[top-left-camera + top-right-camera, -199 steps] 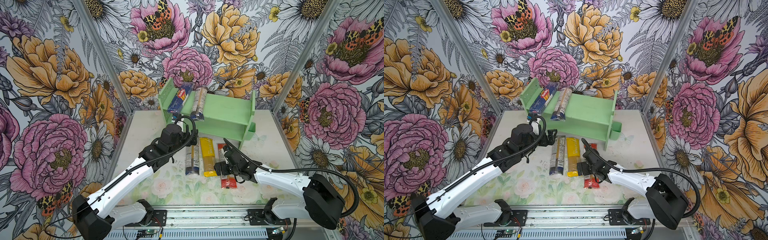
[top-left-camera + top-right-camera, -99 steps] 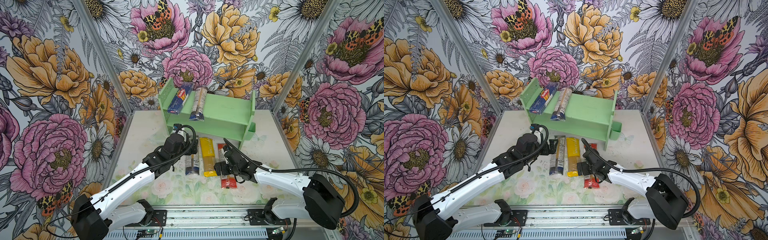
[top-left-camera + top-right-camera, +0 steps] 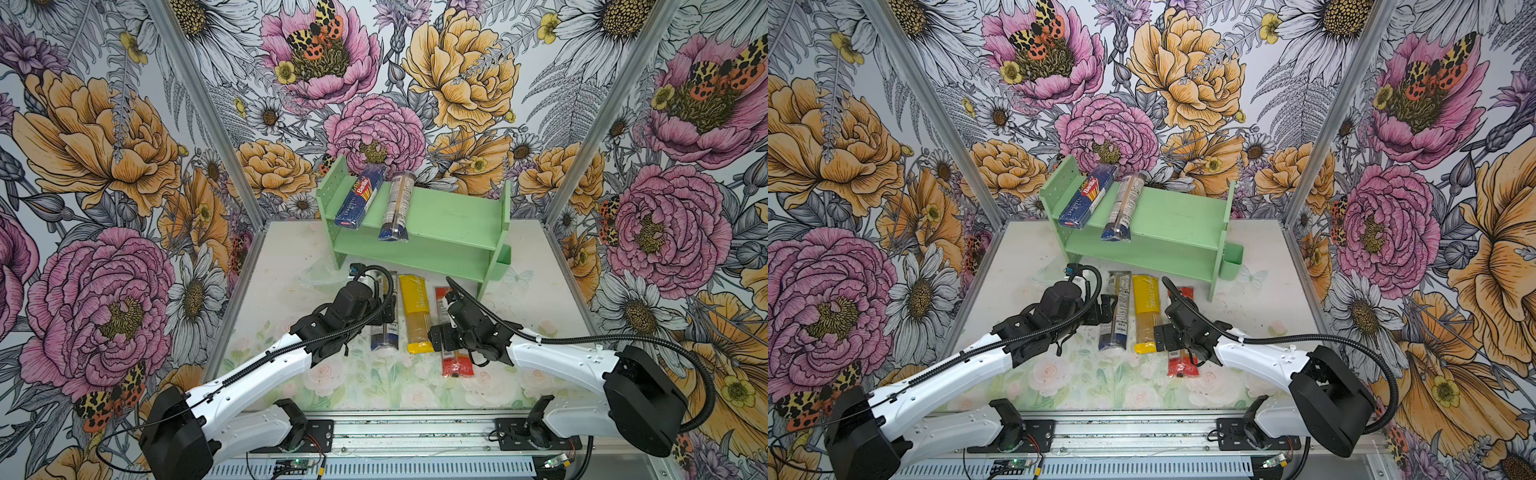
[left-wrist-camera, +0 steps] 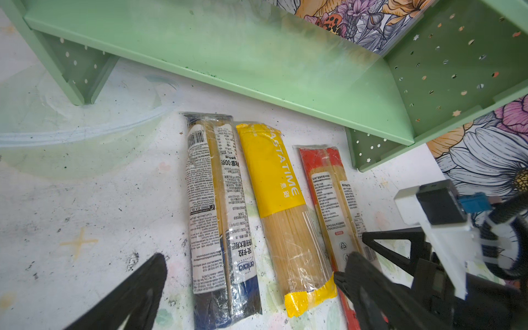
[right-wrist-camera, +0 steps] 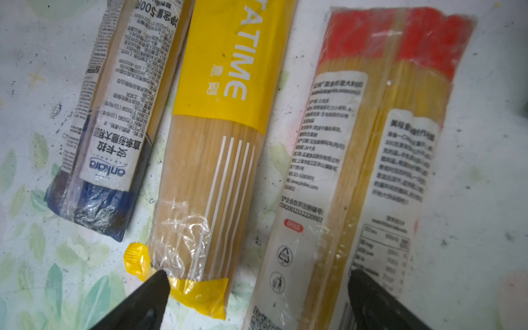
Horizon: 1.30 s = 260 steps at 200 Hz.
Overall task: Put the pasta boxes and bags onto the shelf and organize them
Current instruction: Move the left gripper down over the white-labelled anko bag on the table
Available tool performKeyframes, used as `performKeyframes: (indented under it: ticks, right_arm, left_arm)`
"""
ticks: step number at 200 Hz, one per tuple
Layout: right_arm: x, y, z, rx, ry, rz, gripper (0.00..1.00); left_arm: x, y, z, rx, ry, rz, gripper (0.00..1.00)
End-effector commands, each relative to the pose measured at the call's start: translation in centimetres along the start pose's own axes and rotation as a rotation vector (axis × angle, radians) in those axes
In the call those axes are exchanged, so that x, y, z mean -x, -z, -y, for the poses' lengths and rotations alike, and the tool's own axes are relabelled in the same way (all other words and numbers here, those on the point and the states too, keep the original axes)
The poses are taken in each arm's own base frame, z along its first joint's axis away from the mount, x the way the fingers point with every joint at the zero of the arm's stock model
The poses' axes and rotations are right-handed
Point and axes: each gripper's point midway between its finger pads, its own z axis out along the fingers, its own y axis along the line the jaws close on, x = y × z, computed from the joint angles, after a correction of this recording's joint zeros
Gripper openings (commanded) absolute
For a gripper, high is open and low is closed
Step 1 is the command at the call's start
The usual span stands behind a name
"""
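J: Right, where's the stock?

M: Three bags lie flat on the table point(image 3: 282, 291), side by side in front of the shelf point(image 3: 453, 216), long axes near-to-far. The navy-ended bag point(image 4: 220, 214) is left, the yellow bag point(image 4: 274, 177) middle, the red-ended bag point(image 4: 331, 185) right. The Barilla box point(image 3: 359, 199) and a second navy-ended bag point(image 3: 397, 205) lie on the top tier's left end, near ends overhanging the front edge.

J: Grippers?

M: Both wide and empty. The left gripper point(image 4: 254, 265) hangs over the near half of the navy-ended bag. The right gripper point(image 5: 257, 274) is over the near ends of the yellow bag and red-ended bag.

J: Handling?

M: My guess: light, stiff lengthwise, brittle strands, thin slick film. The end flaps are loose crinkle, a bad hold. Pinch across the narrow width near mid-length so it hangs level. Squeeze gently.

J: Clearance?

M: Tight between bags. The navy-ended bag and yellow bag sit just beside each other, so the inner finger gets a thin slot and may shove the yellow bag. The table left of the navy-ended bag is bare, so the outer finger is fine. The wrists are near each other, a clash risk if both move. The red-ended bag's far end is near the shelf's right foot. The top tier right of the second navy-ended bag is bare, and the lower tier looks bare too. The side bin point(image 3: 503, 257) hangs off the right panel, so swing clear of it.
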Motion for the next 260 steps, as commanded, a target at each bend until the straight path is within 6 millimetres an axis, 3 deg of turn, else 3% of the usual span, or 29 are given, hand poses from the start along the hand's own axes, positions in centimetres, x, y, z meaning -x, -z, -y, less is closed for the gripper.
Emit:
performKeyframes:
  ticks: [1,260]
  right_arm:
    - [1.0,0.3,-0.4,-0.005,0.006,0.023,0.99]
    - [0.6,-0.7,-0.3,-0.019,0.022,-0.009,0.99]
  left_arm:
    - [-0.6,-0.5,-0.3,0.023,0.009,0.012,0.99]
    - [-8.1,-5.4,-1.1,0.135,-0.042,-0.087,0.99]
